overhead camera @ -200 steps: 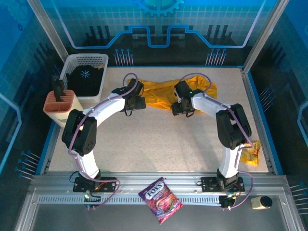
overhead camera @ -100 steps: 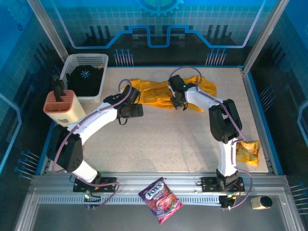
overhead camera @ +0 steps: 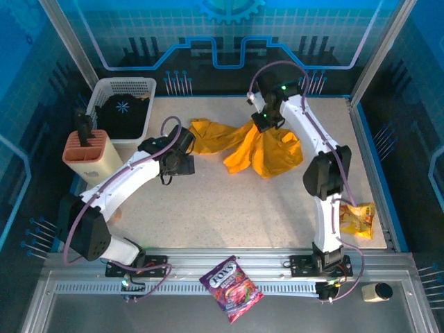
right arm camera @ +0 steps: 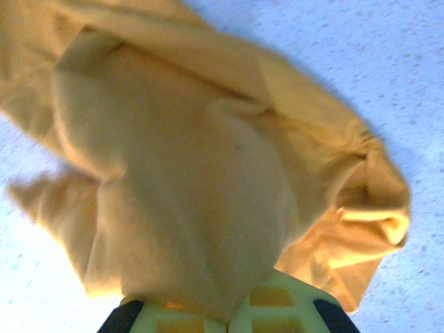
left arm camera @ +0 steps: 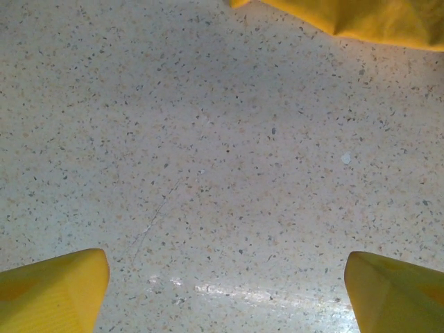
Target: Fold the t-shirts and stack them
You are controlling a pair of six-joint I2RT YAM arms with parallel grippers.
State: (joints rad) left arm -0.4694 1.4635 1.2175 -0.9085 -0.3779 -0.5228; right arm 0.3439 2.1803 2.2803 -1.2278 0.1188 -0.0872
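White basket and terracotta holder sit at the far left, out of the action. Further in, the left gripper hangs over bare bench, fingers spread wide with nothing between them. It's just short of the t-shirt, whose edge peeks in at the top of the left wrist view. Centre-right, that golden-yellow shirt is bunched toward the back of the bench. One peak of it is raised by the right gripper, which is clamped on a fold of the fabric. The rest droops and trails on the bench, with one end reaching left.

The danger, as I read it, is a single pinch point on thin cloth. Lift or swing too fast and the fold could slide out of the jaws. The shirt could also twist into a rope with no clean edge for the left arm to find, and the trailing part may drag and bunch further. Far right, a yellow snack packet lies well apart from the shirt.

Overhead gives the whole lay: where the cloth spreads and how the arms stand to it. The wrist housing covers the bite there, though. The right wrist view supplies it, with cloth gathered straight into the closed pads. The left wrist view settles that its gripper holds nothing.
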